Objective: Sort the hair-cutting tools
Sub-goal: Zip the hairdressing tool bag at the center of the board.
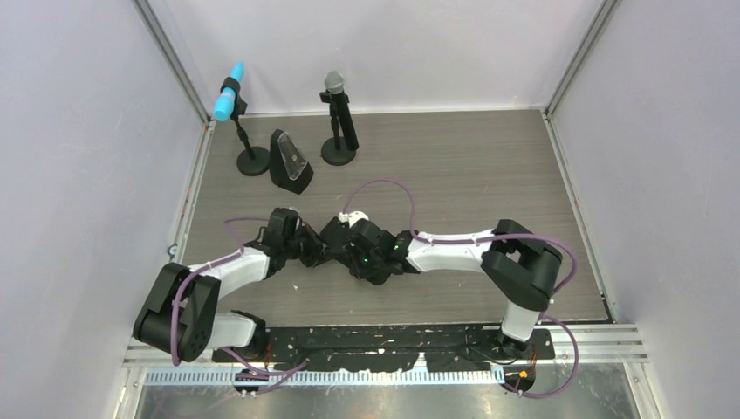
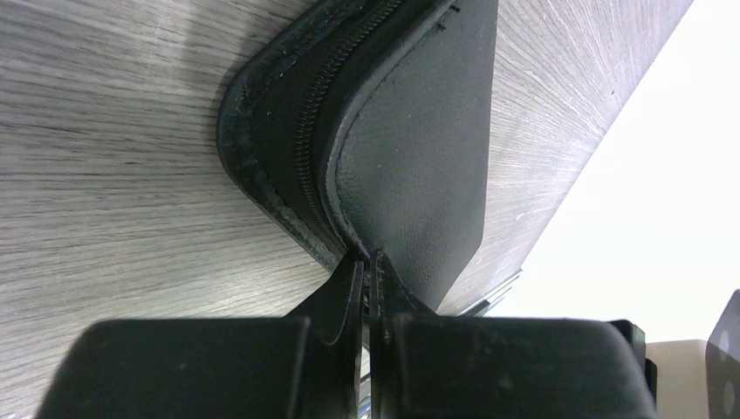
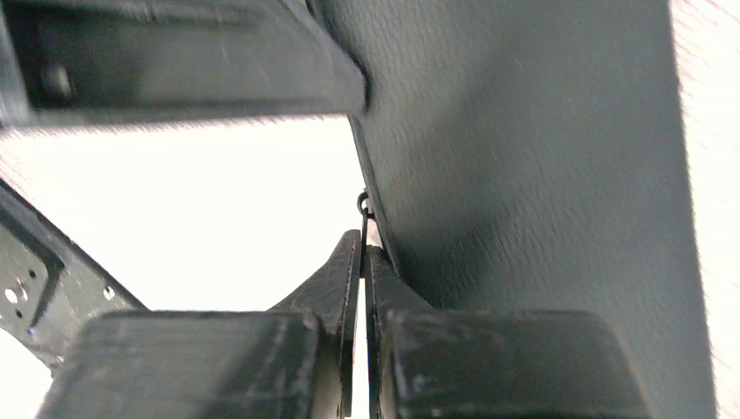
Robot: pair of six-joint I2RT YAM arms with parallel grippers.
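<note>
- The fingers (image 2: 336,297) of the left gripper (image 2: 366,257) are pressed together, pinching the edge of the black pouch (image 2: 410,157) just beside its zipper (image 2: 305,140).
- The fingers (image 3: 340,279) of the right gripper (image 3: 364,249) are all but touching, nipping a thin zipper pull (image 3: 363,206) with a small ring at the pouch's edge.
- The grey wood-grain table (image 1: 471,166) carries everything.
- The left arm (image 1: 236,266) and right arm (image 1: 445,249) reach inward and meet near the table's middle.
- The pouch lies on the table between the two grippers.
- A black wedge-shaped stand (image 1: 291,163) sits near the back, between two microphones.
- The blue-tipped microphone (image 1: 229,94) and the grey-headed microphone (image 1: 334,85) stand upright on round bases.
- Where the hair-cutting tools are cannot be told from these views.
</note>
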